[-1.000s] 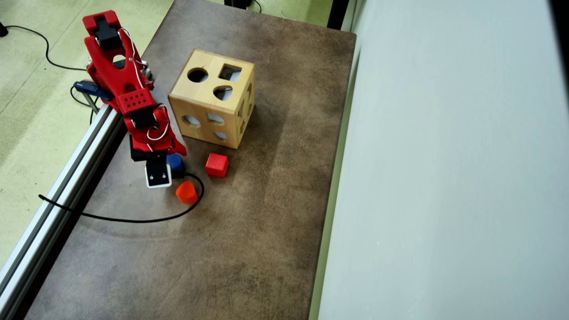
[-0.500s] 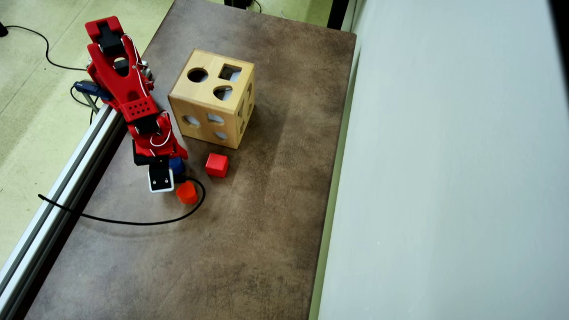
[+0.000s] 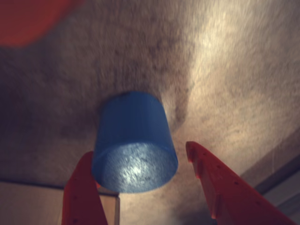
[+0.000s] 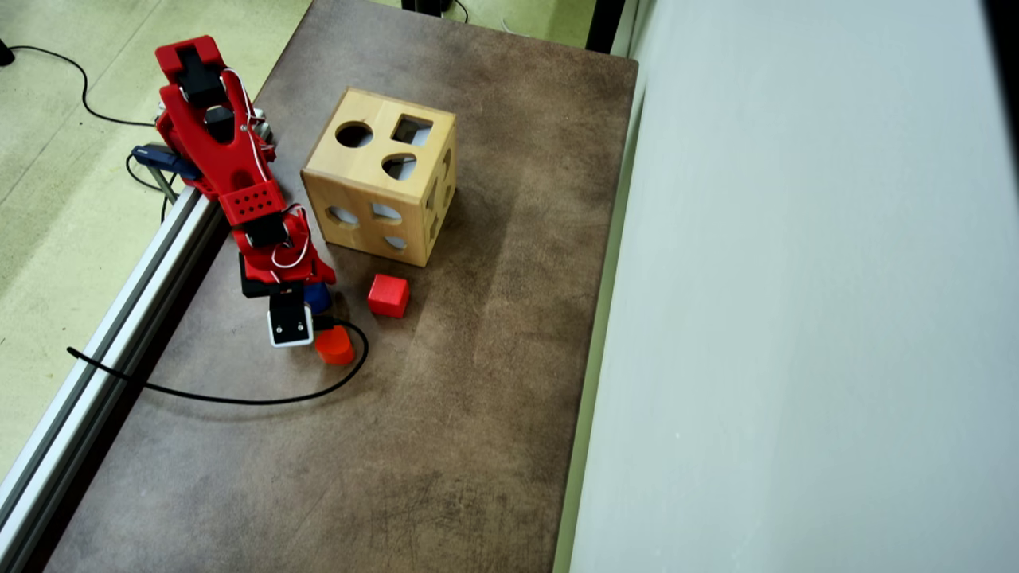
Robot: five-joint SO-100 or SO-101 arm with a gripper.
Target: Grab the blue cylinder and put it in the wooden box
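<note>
— While the arm point(image 4: 239, 171) leans down over the counter point(image 4: 446, 414), where exactly is the blue cylinder point(image 3: 135, 140)?

— Standing on the counter between the two red fingers point(image 3: 225, 187). In the wrist view its flat round top faces the camera. The left finger looks touching or just beside its edge; the right finger stands clear of it, with brown surface showing in the gap.

— So the jaws are spread?

— Yes, spread around the cylinder, not pinching it.

— And from above?

— In the overhead view only a sliver of the blue cylinder point(image 4: 319, 296) shows, mostly hidden under the red wrist and the white camera block point(image 4: 289, 325). The gripper point(image 3: 143, 157) itself is partly in view there.

— What sits near it?

— The orange block point(image 4: 335, 347) lies just beside the camera block, below the cylinder. The red cube point(image 4: 388, 295) is near, to the right. A black cable point(image 4: 239, 396) loops round the orange block.

— The wooden box point(image 4: 380, 187)?

— Upright on the counter, apart from the cylinder, up and to the right of it, with round, square and rounded holes on top.
</note>
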